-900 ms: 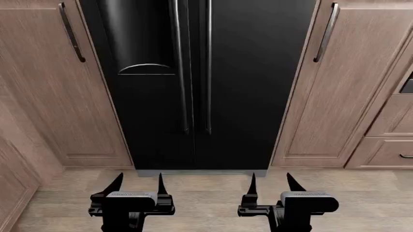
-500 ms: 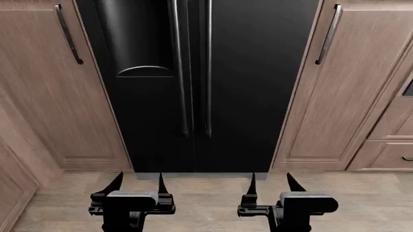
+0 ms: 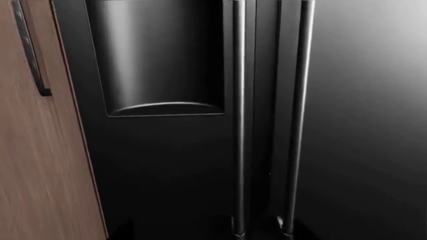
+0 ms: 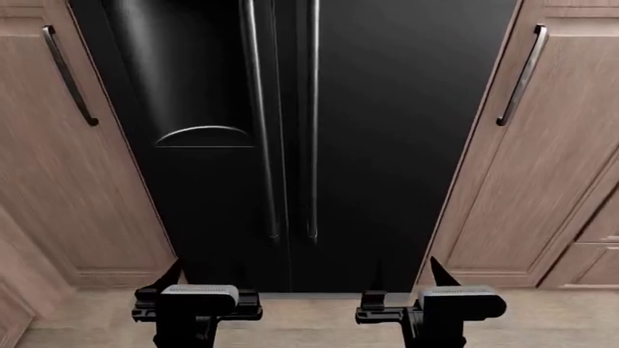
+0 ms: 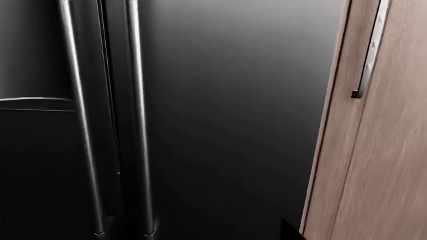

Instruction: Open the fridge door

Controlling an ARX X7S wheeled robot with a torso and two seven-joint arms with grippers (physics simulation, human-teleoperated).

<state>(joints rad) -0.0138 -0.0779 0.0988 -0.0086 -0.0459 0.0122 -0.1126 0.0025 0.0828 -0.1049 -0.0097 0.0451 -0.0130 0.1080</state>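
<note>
the fridge [image 4: 387, 130] is filling the middle of the head view from ten to two o'clock, both doors shut, with its two long bar handles running side by side down the centre seam: the left-door handle [image 4: 256, 116] and the right-door handle [image 4: 312, 116]. wooden cabinets are flanking it, the left cabinet [image 4: 58, 181] at nine o'clock and the right cabinet [image 4: 541, 181] at three o'clock, each with its own bar pull.

the left gripper [image 4: 207, 279] is sitting low at seven o'clock and the right gripper [image 4: 404, 279] at five o'clock, both with fingers spread apart and holding nothing, well short of either handle.

the risks from here, as i am judging them: the two handles are standing so close together that a reaching gripper could be closing on the wrong one, or wedging a finger into the narrow gap between them. the bars are glossy and thin, so a shallow grip is likely to be slipping once the pull begins. the base is also sitting close to the doors, so a swinging door could be striking the idle arm or the robot itself.
</note>
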